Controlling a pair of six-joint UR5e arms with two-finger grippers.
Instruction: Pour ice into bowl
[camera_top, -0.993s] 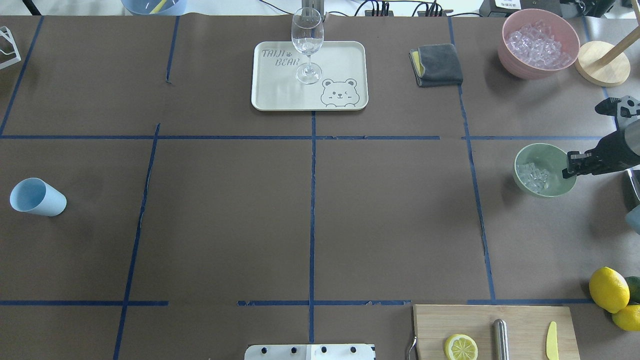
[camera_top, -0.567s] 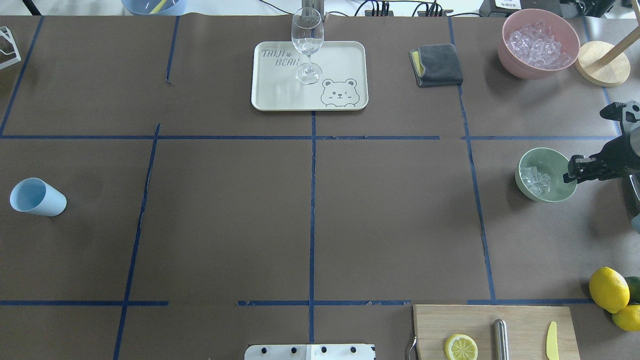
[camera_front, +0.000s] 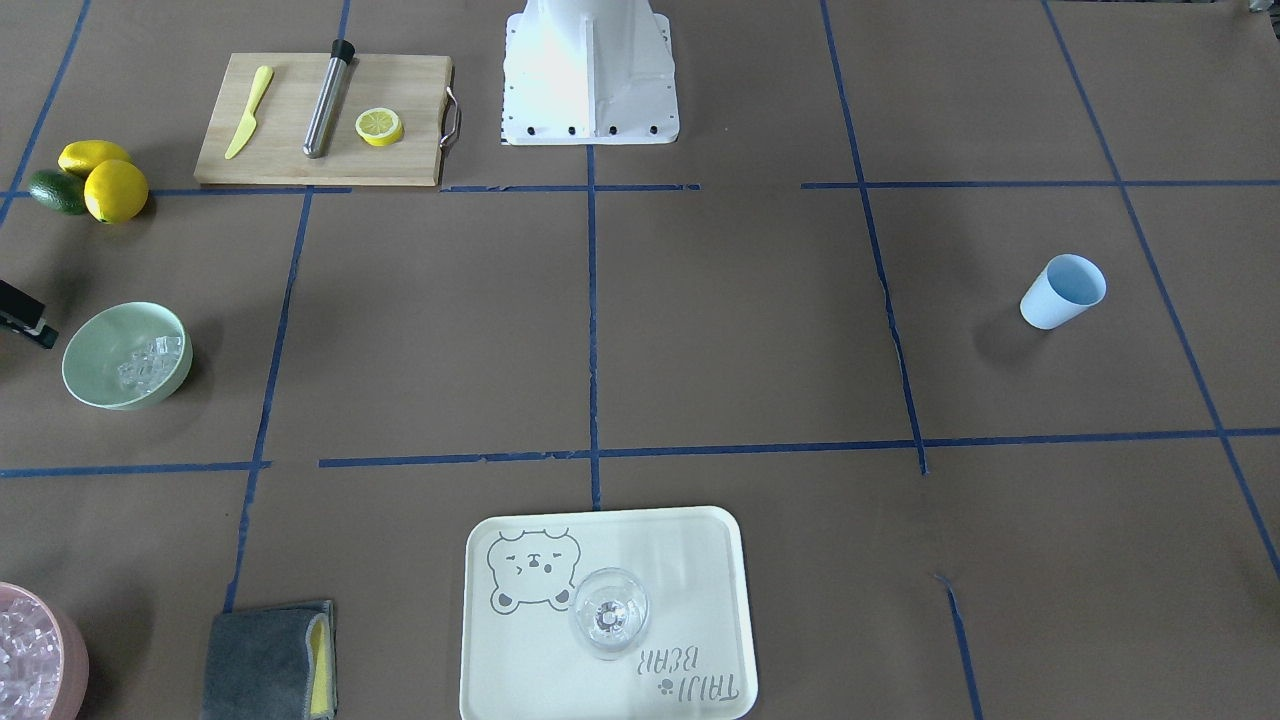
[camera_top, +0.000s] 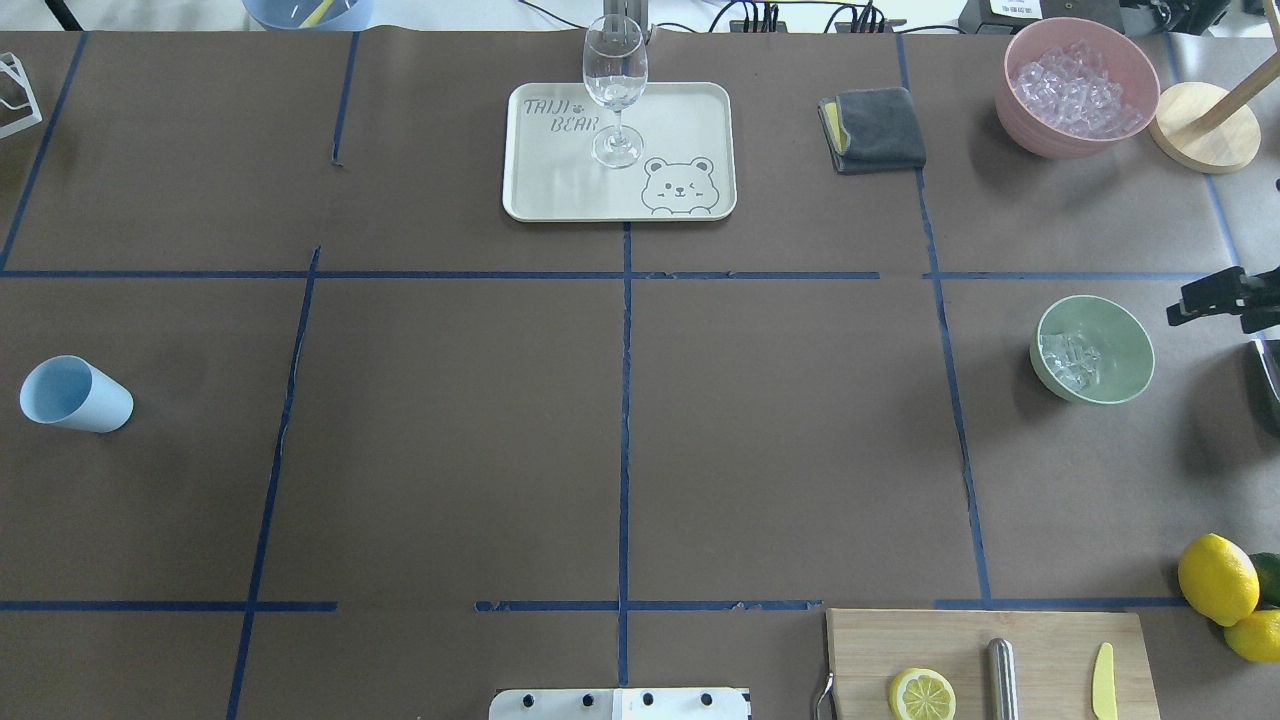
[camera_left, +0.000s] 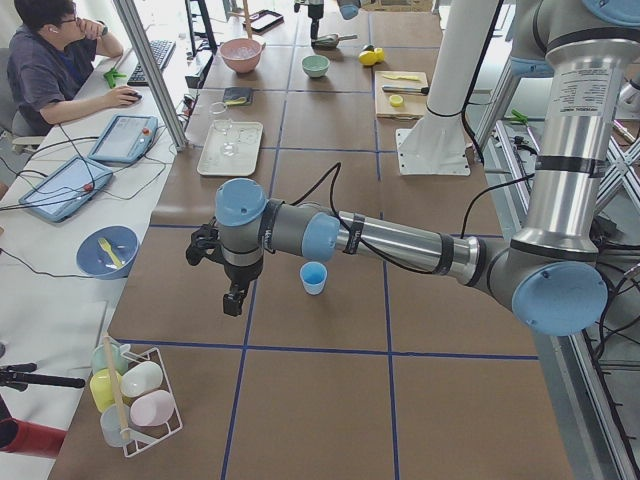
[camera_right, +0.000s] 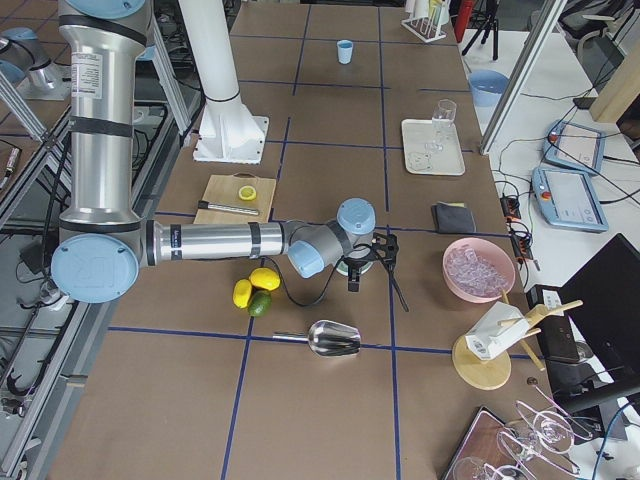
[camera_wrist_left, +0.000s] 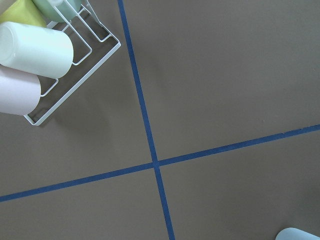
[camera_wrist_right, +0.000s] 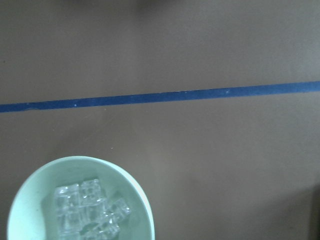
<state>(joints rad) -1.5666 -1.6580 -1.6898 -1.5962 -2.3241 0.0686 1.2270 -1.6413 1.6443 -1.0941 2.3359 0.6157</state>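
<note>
Since the earlier overhead frames, the right gripper (camera_top: 1185, 303) has let go of the near rim of the bowl (camera_top: 1128, 340) and pulled back toward the table's right edge. It now sits apart from the bowl, and only its dark tip shows in the overhead view. The bowl has barely shifted and stands upright on the brown paper.

Tool state, right: nothing in hold. The jaws appear parted in the overhead and right-side views, though I cannot tell how wide.

Tool state, left: the left gripper (camera_left: 232, 300) hangs above the table near the light blue cup (camera_top: 75, 395). It shows only in the left-end view, so I cannot tell whether it is open or closed. Its wrist camera shows no object between the fingers.

Ice (camera_top: 1070, 358): a small cluster of clear cubes lies in the bottom of the bowl, on the side away from the right gripper. No cubes are seen on the paper around it. The pink tub (camera_top: 1012, 105) further back holds a much larger heap.

Step in hand (judgement): the pour looks complete and this is the retreat after release. The cup stands upright, well apart on the far left, and looks empty.

Next move (judgement): carry the right arm clear, high enough to avoid clipping the bowl's rim. Nothing further seems to need grasping.
</note>
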